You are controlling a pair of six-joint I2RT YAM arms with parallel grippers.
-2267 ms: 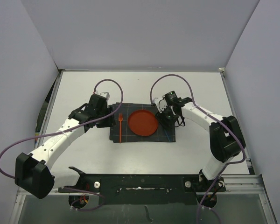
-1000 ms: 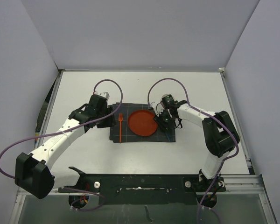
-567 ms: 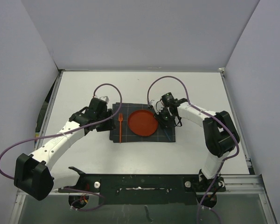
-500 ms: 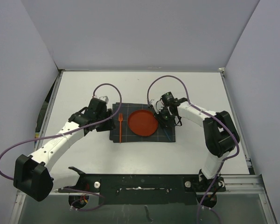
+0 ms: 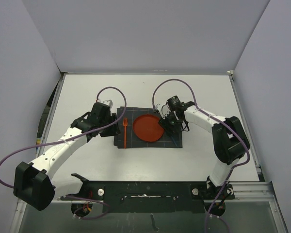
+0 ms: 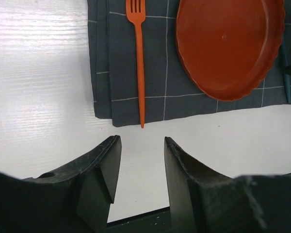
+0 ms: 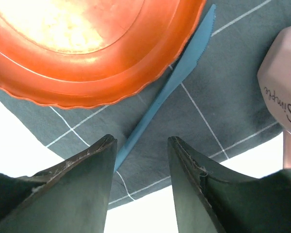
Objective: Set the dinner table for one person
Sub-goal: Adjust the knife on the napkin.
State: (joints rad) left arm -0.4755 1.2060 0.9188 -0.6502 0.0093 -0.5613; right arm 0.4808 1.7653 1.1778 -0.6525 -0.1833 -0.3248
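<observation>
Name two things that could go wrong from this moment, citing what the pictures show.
1. The blue knife lies slanted, close along the rim of the orange plate, and the open right hand hovers over its handle. A careless lift might drag it further askew.
2. The pink cup stands close beside that hand, so a sideways swing could tip it.

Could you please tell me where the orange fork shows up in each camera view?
Top external: orange fork on the dark mat, left of the orange plate.
Left wrist: orange fork at upper centre, tines toward the top edge.
Right wrist: not in it.
Shared landmark: the orange plate, in all three.
</observation>
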